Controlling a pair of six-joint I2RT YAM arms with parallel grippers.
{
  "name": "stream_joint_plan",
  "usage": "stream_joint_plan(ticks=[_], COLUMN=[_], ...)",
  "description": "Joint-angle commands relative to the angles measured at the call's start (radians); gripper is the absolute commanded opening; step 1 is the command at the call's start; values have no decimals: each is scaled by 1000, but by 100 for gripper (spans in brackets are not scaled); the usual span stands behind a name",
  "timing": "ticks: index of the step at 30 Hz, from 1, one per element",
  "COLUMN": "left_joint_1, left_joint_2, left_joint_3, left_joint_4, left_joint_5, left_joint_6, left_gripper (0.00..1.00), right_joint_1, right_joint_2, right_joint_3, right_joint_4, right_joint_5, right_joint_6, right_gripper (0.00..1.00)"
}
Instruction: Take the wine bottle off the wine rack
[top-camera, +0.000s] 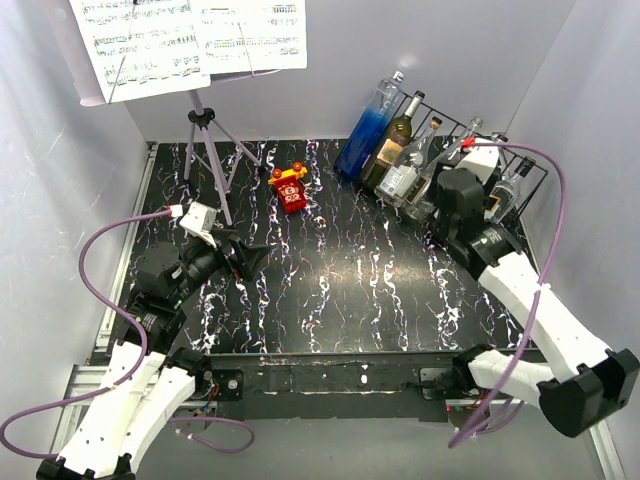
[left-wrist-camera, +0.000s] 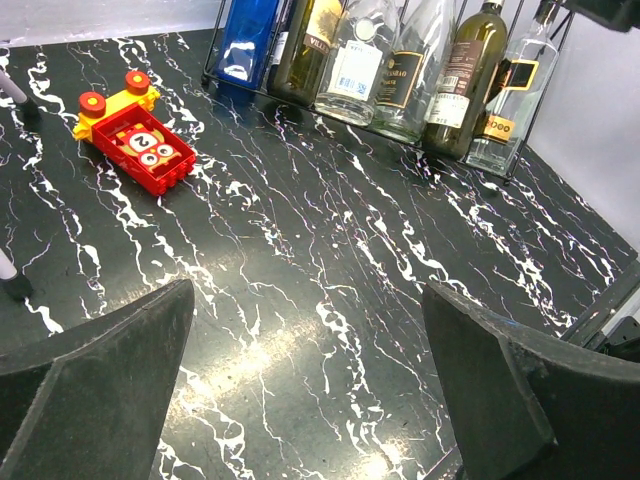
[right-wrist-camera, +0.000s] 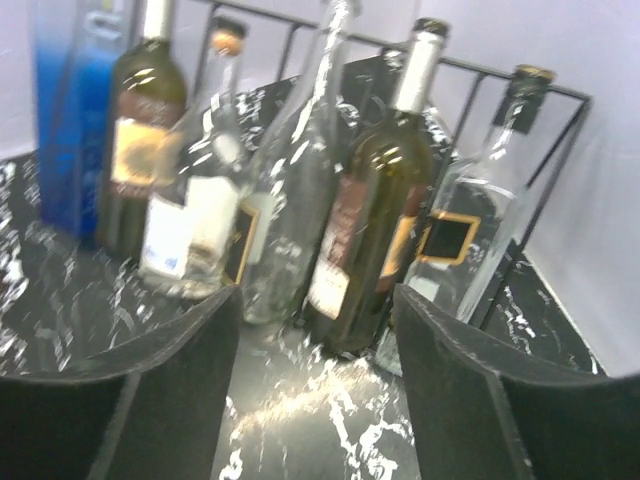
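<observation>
Green glass with a pale neck, the wine bottle (right-wrist-camera: 370, 240) stands in the rack (right-wrist-camera: 500, 76), second from the rack's right end, beside a clear bottle (right-wrist-camera: 455, 240). The right fingers (right-wrist-camera: 170, 400) are spread wide just in front of the rack, facing the wine bottle without touching it. The left fingers (left-wrist-camera: 110, 370), also spread and holding nothing, hover over the tabletop (left-wrist-camera: 330, 280) well away from the rack. A red toy (left-wrist-camera: 135, 140) lies left of the rack.
</observation>
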Motion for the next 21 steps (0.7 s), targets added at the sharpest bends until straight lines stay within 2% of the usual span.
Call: stream_joint_plan(ticks=[1,4,8,12,16,21], left_joint_1=[-2,-2,-2,-2,-2,-2], left_joint_2=[-9,-13,-21,-30,-35,-32], left_joint_3=[7,6,7,6,4,3], left_joint_4=[-10,-8,-13,-11,-16,-11], left_joint_5=[-14,0,3,-6,-17,-9], left_joint_6=[14,14,14,16,14,10], left_gripper=[98,98,98,98,98,98], right_joint_1=[-156,-303,-410,-521,-587,-633], right_joint_2=[74,157,270,365,459,525], right_joint_3=[94,181,325,421,497,485], right_joint_4=[86,1,-83,-161,-236,-241], right_joint_5=[-21,-122,-139,-236,-233,-268], right_joint_6=[-3,75,112,186,198,193], right_gripper=[66,60,60,59,55,53])
